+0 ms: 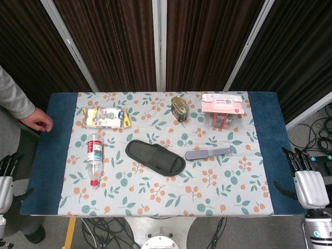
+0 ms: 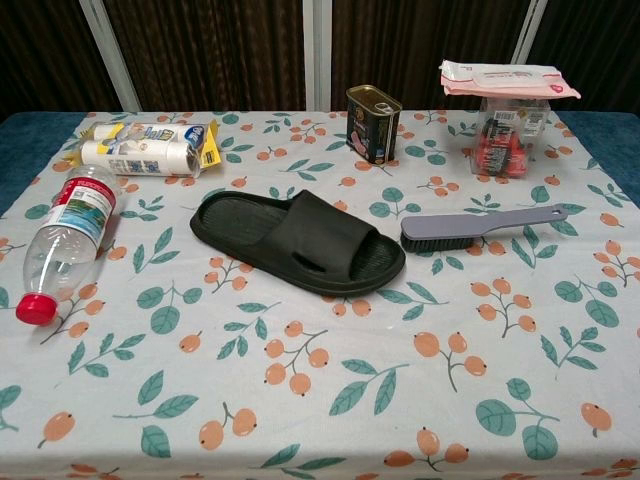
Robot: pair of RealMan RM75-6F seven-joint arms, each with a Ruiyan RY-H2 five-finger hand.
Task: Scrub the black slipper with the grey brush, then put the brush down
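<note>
The black slipper lies flat near the middle of the floral cloth, toe end toward the right. Just right of it lies the grey brush, bristles at its left end, handle pointing right. Nothing touches either. My left hand hangs off the table's left edge and my right hand off the right edge, both only in the head view. Each has its fingers apart and holds nothing.
A clear bottle with a red cap lies left of the slipper. A wrapped pack, a tin can and a box under a wipes pack line the back. A person's hand rests at the left edge.
</note>
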